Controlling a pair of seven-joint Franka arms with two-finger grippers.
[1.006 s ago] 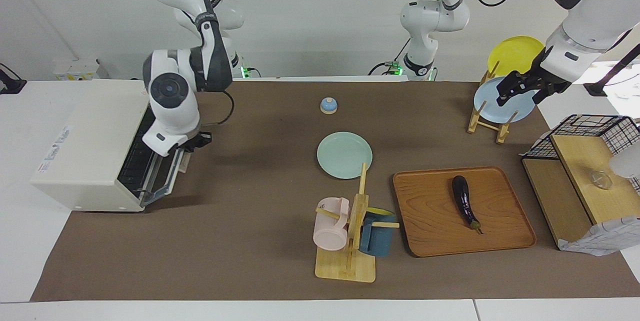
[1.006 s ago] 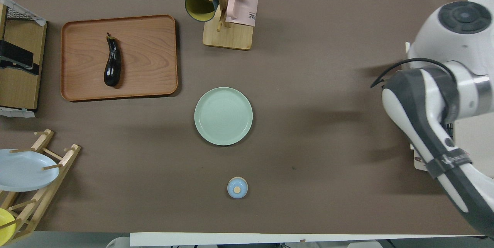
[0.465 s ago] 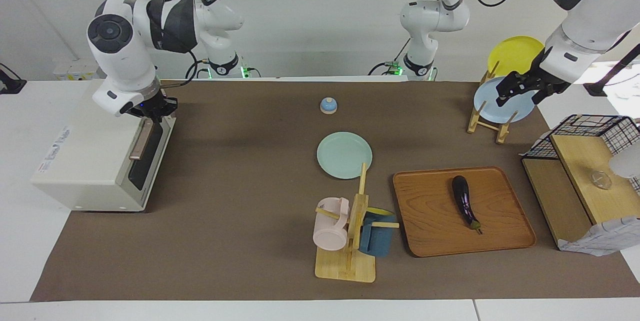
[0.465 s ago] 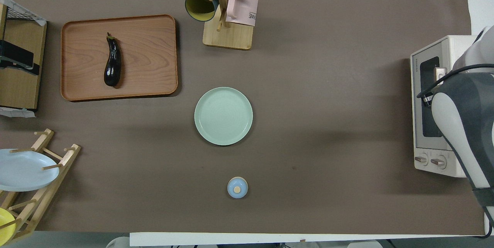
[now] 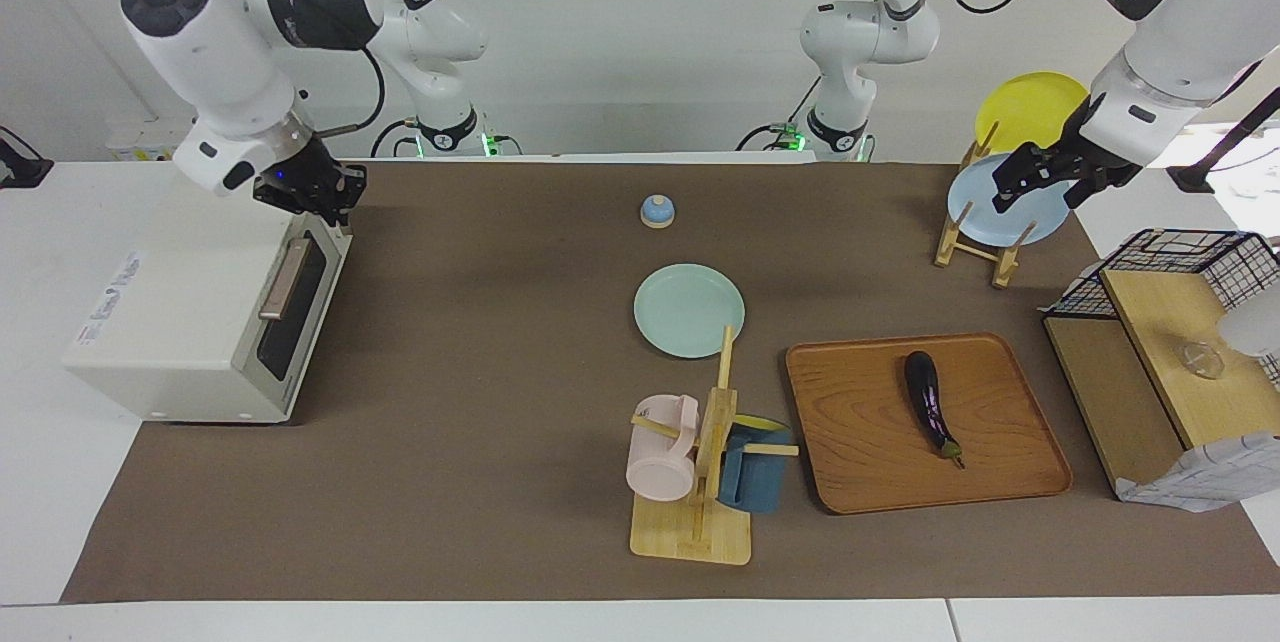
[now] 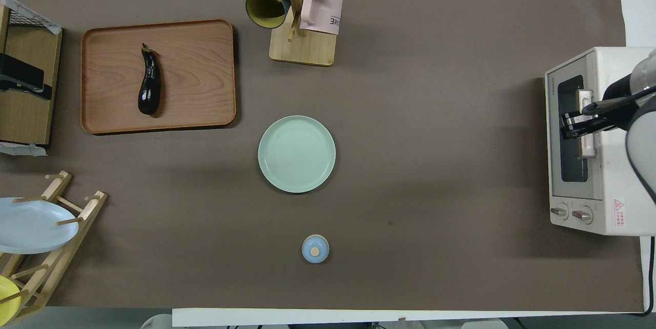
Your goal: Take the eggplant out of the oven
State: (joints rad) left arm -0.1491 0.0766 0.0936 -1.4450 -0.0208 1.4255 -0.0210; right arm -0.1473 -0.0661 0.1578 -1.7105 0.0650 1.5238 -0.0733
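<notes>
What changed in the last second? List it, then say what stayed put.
The oven door, hanging open a second ago, is now shut. The right claw, then down at the open door, has risen above the oven's top front edge, clear of the handle. The eggplant on the wooden tray and the left claw by the plate rack stayed put.

Wooden tray [image 5: 870,442], green plate [image 5: 688,309], mug rack [image 5: 705,482], plate rack [image 5: 975,242].

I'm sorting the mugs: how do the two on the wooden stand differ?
The pale pink mug hangs toward the right arm's end of the table, the dark blue mug toward the left arm's. The pink one bears printed lettering; the blue one shows a yellow inside. Both hang tilted on the wooden mug stand's pegs.
</notes>
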